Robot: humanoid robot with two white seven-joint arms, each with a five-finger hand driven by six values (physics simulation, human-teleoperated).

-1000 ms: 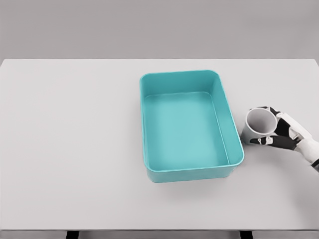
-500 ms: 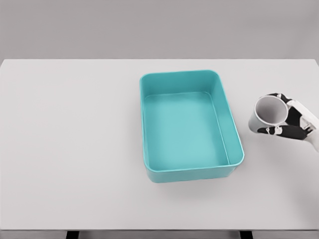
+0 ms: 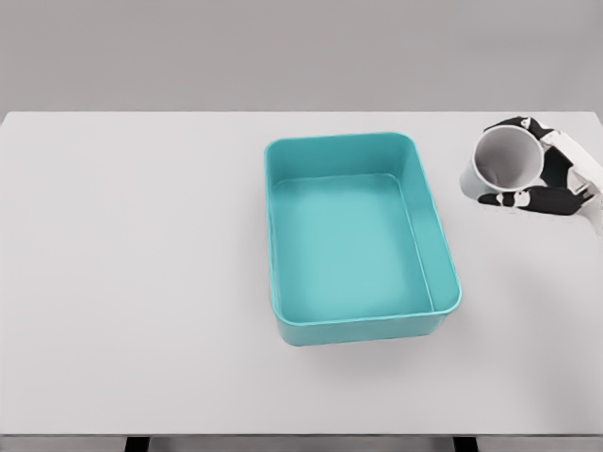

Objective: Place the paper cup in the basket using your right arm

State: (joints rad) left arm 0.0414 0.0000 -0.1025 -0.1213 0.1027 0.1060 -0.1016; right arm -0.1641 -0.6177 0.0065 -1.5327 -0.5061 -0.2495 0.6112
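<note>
- paper cup (image 3: 506,167) is in the right hand (image 3: 546,179), up off the table (image 3: 141,282) by the look of it, over the table's far right part, close to the right edge
- cup is about upright: mouth faces up toward the camera, so you see straight into the grey inside; long axis is roughly vertical
- right hand is clenched round the cup: fingers curl over the far side of the rim, thumb lies against the near wall; grip looks firm, cup sits just left of the palm
- arm comes in from the right edge, only the wrist shows
- left arm not in view
- basket (image 3: 443,245) (teal, rectangular, nothing in it) sits mid-table, long side running near-to-far; its right wall is left of the cup, clear gap between them, no contact
- key relation: cup lies right of the basket's far right corner, so the carry is leftward over the right wall, then down
- judgement: lift phase done or nearly so, transfer not yet begun; cup is not yet over the opening
- risk: cup could clip the right wall if the hand moves left too low; needs rim clearance before letting go
</note>
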